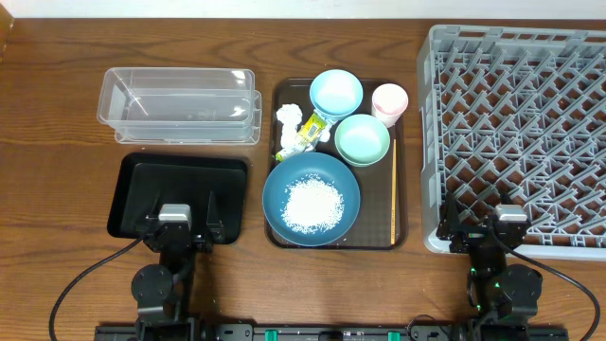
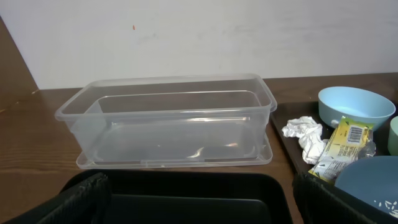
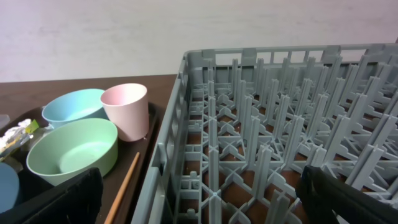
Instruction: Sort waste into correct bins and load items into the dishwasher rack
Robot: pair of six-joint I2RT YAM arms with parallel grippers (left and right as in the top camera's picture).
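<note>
Black finger pads (image 2: pixel 74 199) are showing only as dark corners at the bottom edges of both wrist views, where the frame is cutting them off. The left gripper (image 1: pixel 180 210) is sitting above the near edge of the black tray (image 1: pixel 128 189), jaws spread wide and gripping nothing. The right gripper (image 1: pixel 507 220) is gaping likewise, empty, at the near left corner of the grey dishwasher rack (image 1: pixel 521 114), which is running off the right edge of the overhead view.

White rice (image 1: pixel 312 204) is lying heaped in the middle of the dark blue plate (image 1: pixel 284 189), on the near half of the brown serving tray (image 1: pixel 402 161). Crumpled tissue (image 1: pixel 289 118) and the yellow-green wrapper (image 1: pixel 303 137), its print too small to read, are resting between the plate and the light blue bowl (image 1: pixel 336 92). The mint bowl (image 1: pixel 362 138) and pink cup (image 1: pixel 389 99) are standing upright at the far right. The chopsticks (image 1: pixel 393 194) are lying along the tray's right side, looking like one thin stick. The clear tub (image 1: pixel 180 104) is sitting beyond the black tray.
</note>
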